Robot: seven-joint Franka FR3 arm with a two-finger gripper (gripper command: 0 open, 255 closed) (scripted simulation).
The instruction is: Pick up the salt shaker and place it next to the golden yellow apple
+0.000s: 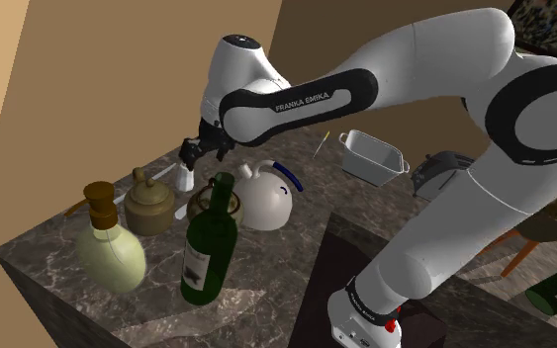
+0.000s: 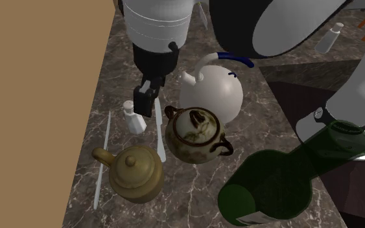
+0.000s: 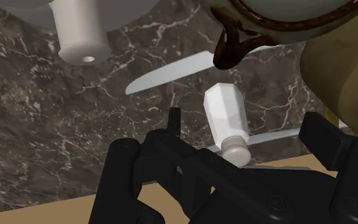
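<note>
The claw hung open, its black fingers standing wide apart just over the salt shaker and not touching it. The white shaker stood upright on the dark marble desk, close to the edge by the tan wall, with a pale knife beside it. Near it sat a brown-trimmed pot, a tan jug and a white teapot with a blue handle. A green bottle stood nearer the stand.
</note>
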